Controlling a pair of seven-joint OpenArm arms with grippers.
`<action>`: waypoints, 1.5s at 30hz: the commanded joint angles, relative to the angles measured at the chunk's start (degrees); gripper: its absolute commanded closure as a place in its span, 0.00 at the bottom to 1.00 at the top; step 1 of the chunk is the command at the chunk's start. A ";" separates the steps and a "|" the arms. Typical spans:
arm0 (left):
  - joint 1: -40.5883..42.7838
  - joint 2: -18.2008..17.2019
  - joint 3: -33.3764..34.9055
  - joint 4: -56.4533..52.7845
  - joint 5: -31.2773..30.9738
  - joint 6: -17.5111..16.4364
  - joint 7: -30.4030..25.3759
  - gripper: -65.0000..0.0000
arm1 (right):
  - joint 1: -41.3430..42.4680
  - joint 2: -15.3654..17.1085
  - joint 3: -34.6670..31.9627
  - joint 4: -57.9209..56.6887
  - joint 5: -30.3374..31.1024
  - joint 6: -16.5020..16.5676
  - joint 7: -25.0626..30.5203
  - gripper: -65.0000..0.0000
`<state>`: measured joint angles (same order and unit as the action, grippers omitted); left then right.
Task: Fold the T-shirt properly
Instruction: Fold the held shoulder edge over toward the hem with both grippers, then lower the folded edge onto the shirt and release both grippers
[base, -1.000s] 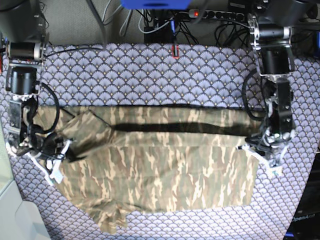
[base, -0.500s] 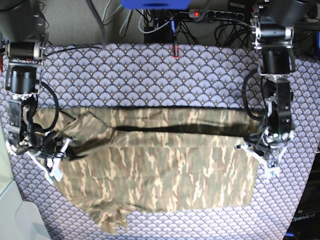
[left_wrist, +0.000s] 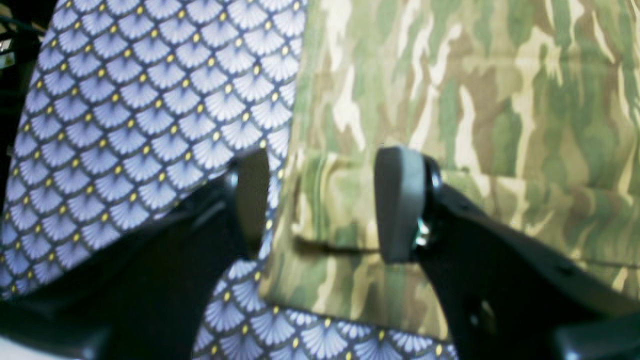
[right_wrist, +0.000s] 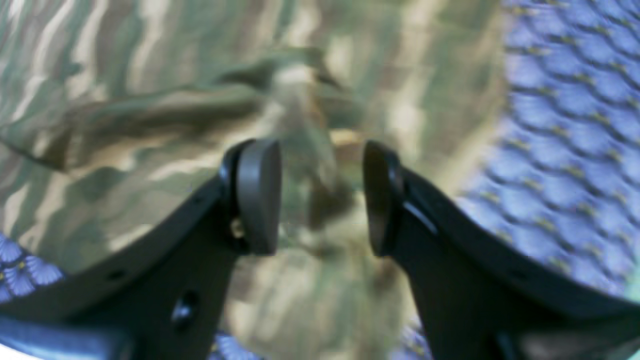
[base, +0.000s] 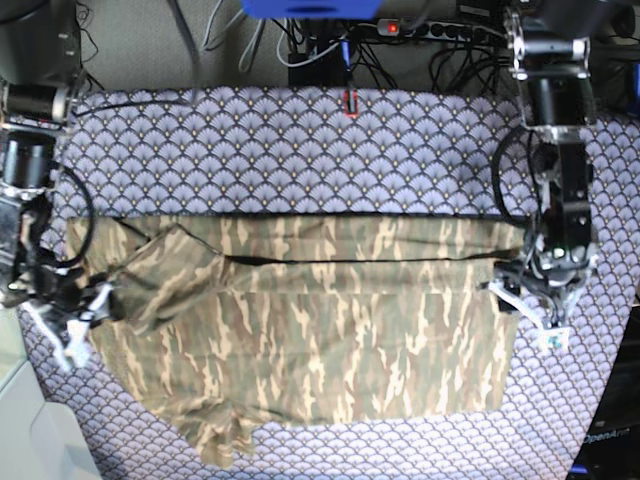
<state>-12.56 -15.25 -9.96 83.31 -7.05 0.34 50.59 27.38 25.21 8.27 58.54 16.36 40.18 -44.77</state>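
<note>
The T-shirt (base: 300, 325) lies spread across the middle and lower part of the base view on the table (base: 300, 150), which is covered by a purple-white scallop-patterned tablecloth (base: 280, 160). A long horizontal fold runs across the shirt's upper part, and one sleeve (base: 215, 435) sticks out at the lower left of the frame.

The left pincer (left_wrist: 320, 202) sits at the right edge of the base view, at the shirt's side edge. In the left wrist view its jaws stand wide apart — one pad (left_wrist: 252, 200) over the tablecloth, the other pad (left_wrist: 395, 202) over the camouflage cloth — and a doubled edge of the shirt lies between them, not clamped.

The right pincer (right_wrist: 320, 197) is at the left edge of the base view, by the shirt's rumpled corner. In the right wrist view its jaws are parted too, somewhat less widely, above bunched cloth — the picture is blurred, yet nothing appears gripped.
</note>
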 joint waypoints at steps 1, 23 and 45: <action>-0.41 -0.71 -0.46 2.19 -0.03 0.23 -0.96 0.49 | 1.68 1.82 1.35 1.02 0.65 -0.18 1.13 0.56; 13.13 1.40 -14.00 8.16 -0.47 -0.21 -2.54 0.49 | -12.12 4.28 13.84 1.19 0.91 -0.18 -1.16 0.56; 13.22 1.40 -14.00 8.08 -0.47 -0.21 -2.54 0.49 | -14.06 0.59 13.75 1.28 1.00 -0.18 -3.01 0.57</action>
<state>1.41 -13.17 -23.79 90.43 -7.70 -0.01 49.04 12.49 24.99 21.76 59.05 16.84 39.97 -47.86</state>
